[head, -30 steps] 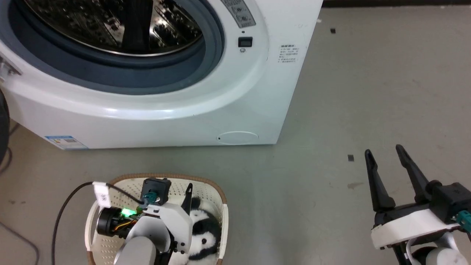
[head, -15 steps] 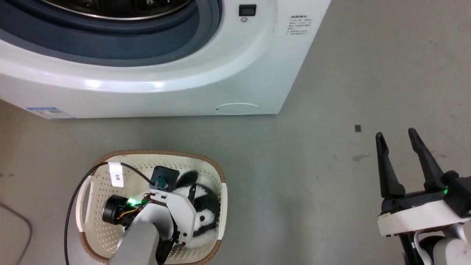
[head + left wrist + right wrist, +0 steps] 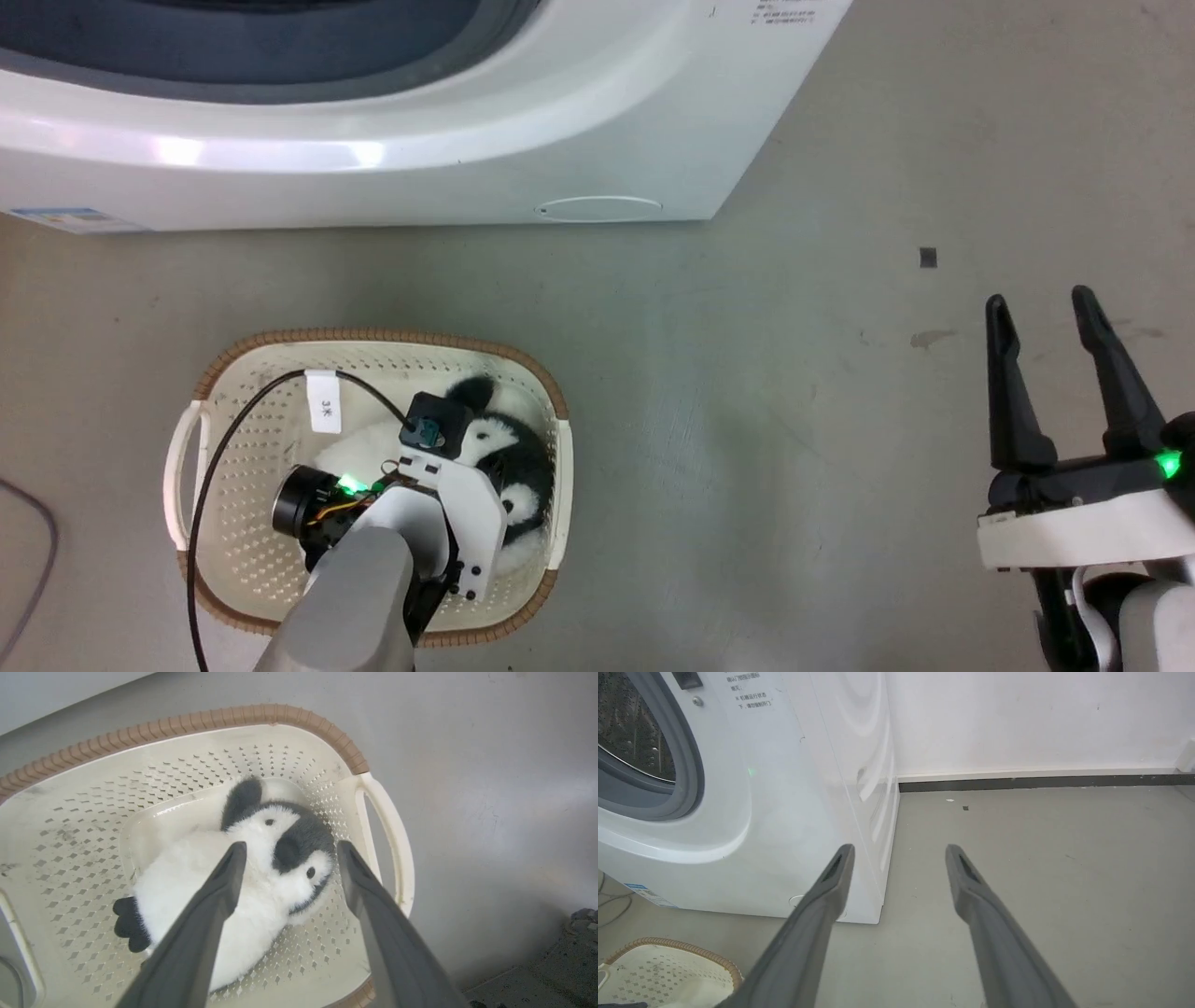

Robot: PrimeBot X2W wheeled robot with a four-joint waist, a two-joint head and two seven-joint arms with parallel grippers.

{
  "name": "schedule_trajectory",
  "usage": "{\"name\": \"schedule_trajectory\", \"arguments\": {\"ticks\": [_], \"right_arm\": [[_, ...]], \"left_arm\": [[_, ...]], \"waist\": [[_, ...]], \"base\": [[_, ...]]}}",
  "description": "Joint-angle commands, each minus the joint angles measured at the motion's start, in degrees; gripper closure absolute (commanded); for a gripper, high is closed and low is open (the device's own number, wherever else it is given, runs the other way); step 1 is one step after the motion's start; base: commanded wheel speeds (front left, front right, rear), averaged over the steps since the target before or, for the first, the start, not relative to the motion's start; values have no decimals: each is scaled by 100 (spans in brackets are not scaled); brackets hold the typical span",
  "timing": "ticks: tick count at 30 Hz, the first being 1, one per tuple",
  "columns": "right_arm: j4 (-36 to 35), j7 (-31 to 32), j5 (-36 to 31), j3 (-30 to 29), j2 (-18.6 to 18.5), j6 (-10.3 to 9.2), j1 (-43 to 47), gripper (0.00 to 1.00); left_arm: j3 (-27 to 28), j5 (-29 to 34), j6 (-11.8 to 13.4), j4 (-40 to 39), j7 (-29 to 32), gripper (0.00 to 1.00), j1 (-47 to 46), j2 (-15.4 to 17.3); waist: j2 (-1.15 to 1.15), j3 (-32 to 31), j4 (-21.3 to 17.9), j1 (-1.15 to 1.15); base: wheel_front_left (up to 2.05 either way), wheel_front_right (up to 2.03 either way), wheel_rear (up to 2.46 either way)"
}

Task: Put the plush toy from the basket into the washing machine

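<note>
The pick-up step is being carried out: the left hand [image 3: 290, 844], fingers spread and gripping nothing, is being poised over the plush toy [image 3: 261, 905], which is lying belly up at the right end of the basket [image 3: 261, 714], beside the handle. A descent is probably being called for next, straddling the fluffy head before closing. The right hand [image 3: 1040, 297], likewise released, is being held well apart over the bare grey floor [image 3: 747, 420]. The basket is sitting on that floor before the washing machine [image 3: 560, 112]; a white wall with dark skirting is standing beyond.
</note>
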Motion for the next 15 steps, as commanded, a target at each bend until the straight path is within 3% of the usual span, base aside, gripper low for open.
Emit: {"name": "schedule_trajectory", "arguments": {"ticks": [1, 15], "right_arm": [[-67, -59, 45, -27, -2, 2, -152, 0], [-308, -226, 148, -166, -2, 2, -348, 0]], "left_arm": [[-62, -41, -14, 136, 31, 0, -166, 43], [-357, -309, 31, 960, 168, 0, -809, 126]], "waist": [[0, 99, -3, -1], [0, 842, 21, -1]], "base": [[0, 0, 0], [0, 0, 0]]}}
